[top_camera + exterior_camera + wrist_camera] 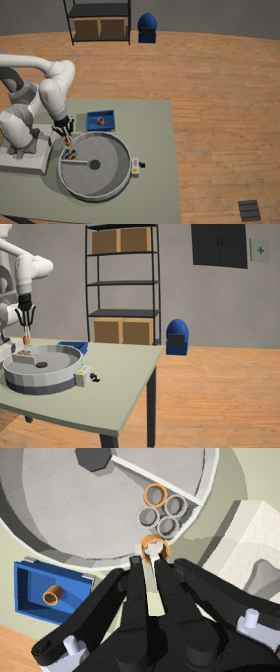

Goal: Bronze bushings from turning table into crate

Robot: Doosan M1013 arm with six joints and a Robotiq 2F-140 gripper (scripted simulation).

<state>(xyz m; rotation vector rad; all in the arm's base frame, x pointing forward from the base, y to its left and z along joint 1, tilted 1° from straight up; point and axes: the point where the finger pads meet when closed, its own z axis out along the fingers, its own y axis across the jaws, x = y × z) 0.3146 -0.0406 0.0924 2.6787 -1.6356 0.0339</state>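
1. Above the near-arm rim of the turning table (89, 183) (51, 378) (50, 508) – claw (68, 139) (27, 336) (145, 552) pinching wall of a bronze bushing (68, 142) (26, 341) (164, 552), one fingertip inside it.
2. Second bronze bushing (100, 121) (52, 595) in the blue crate (92, 125) (84, 349) (30, 607), on the bench (151, 188) (107, 399).
3. Third bronze bushing (72, 158) (24, 354) (155, 495) – on turning table, near divider (74, 162) (24, 359) (155, 479).
4. Three steel bushings (66, 156) (167, 527), clustered beside it.

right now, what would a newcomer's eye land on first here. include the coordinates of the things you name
Probably the big round grey turntable (107, 172) (40, 380) (65, 508) on the green table (153, 188) (129, 391). Next, the blue crate (92, 129) (84, 349) (22, 593) beside it, with one bronze ring (100, 121) (52, 595) inside, and the tool (68, 138) (27, 337) (145, 552) gripping another bronze ring (68, 142) (26, 340) (163, 554) near the turntable's rim.
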